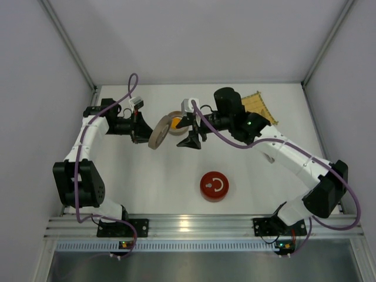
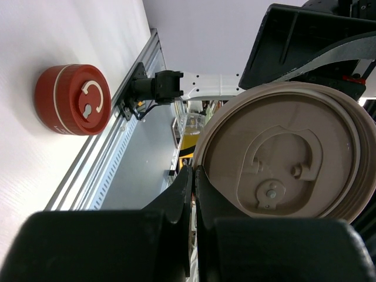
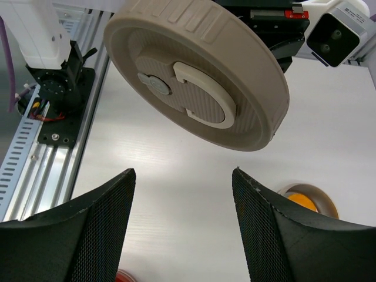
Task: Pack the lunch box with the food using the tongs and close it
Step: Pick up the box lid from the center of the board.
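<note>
You'll see a red round tub (image 1: 215, 186), white mark on its lid, alone on the white table (image 1: 158, 182) near the aluminium rail (image 1: 194, 225). Bamboo mat (image 1: 262, 104) far right, tilted, partly hidden.

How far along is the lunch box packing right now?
Done: an orange piece sits inside the open beige box. In hand: the left tool is shut on the beige lid at its rim, holding it tilted in the air; the right tool is open near it. Left: seating the lid on the box.
</note>
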